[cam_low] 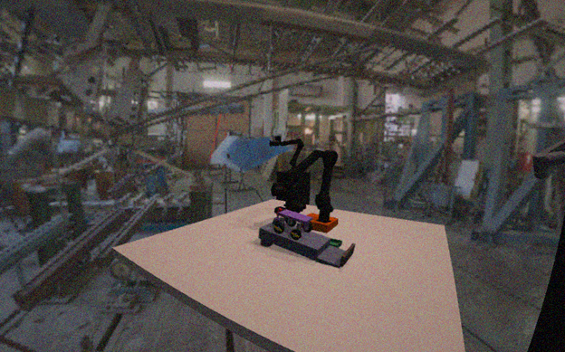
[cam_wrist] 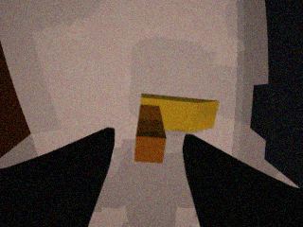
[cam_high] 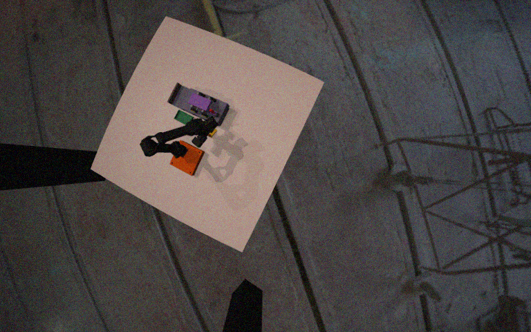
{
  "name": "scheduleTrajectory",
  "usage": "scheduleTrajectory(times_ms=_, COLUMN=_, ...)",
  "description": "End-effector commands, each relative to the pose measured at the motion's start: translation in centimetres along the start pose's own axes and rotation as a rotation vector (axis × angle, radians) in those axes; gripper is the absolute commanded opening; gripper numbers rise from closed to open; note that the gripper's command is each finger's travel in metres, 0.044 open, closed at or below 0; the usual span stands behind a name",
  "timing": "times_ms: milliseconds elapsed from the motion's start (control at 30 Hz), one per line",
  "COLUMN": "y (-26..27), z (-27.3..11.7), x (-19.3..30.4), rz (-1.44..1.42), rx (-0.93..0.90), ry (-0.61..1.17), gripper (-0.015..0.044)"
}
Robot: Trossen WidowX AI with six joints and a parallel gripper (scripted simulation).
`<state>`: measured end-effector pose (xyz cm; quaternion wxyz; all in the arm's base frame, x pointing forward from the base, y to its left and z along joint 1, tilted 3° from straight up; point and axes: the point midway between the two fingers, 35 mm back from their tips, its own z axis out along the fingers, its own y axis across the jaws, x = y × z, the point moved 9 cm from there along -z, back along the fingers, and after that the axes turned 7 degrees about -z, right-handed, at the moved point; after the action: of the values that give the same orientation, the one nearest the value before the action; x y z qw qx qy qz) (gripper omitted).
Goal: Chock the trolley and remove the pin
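The pincer [cam_high: 209, 124] [cam_low: 298, 206] [cam_wrist: 150, 139] stands partway open and grasps nothing. Its tips point down at the chock [cam_high: 212, 133] [cam_wrist: 189, 115], whose orange handle [cam_wrist: 151, 148] shows in the opening between them in the wrist view; whether either tip touches it, I cannot tell.

The chock lies on the worktop [cam_high: 254, 117] [cam_low: 389, 292] [cam_wrist: 85, 71], off the ramp [cam_high: 182, 97] [cam_low: 303, 242] [cam_wrist: 284, 95] and apart from its side wall. In the wrist view there is a strip of open surface between chock and ramp, shaded in places.

On the ramp sits the purple-topped trolley [cam_high: 199, 102] [cam_low: 294, 214], with the red-headed stop pin [cam_high: 211, 111] [cam_low: 277, 210] at its uphill end. The green tray [cam_high: 183, 117] [cam_low: 335, 242] is beside the ramp's lower part, the forearm passing near it. The arm's orange base plate [cam_high: 191, 166] [cam_low: 319, 227] stands across from the ramp.

All of these lie well inside the worktop's edges, with wide room beyond the ramp's uphill end. Around it is a dim industrial hall with metal trusses.
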<state>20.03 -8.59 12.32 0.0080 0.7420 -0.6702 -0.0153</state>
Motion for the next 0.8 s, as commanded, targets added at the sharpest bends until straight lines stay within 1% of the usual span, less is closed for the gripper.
scheduleTrajectory(times_ms=0, y=0.0, z=0.4, x=0.0, rz=-0.003, rx=0.001, ry=-0.006, gripper=0.019)
scheduleTrajectory(times_ms=500, y=0.0, z=2.6, x=-0.1, rz=-0.003, rx=0.0, ry=-0.006, gripper=0.019)
scheduleTrajectory(times_ms=667, y=0.0, z=2.2, x=0.0, rz=0.0, rx=0.001, ry=0.001, gripper=0.0059)
scheduleTrajectory(times_ms=767, y=0.0, z=2.2, x=0.0, rz=0.0, rx=0.001, ry=0.001, gripper=0.0039)
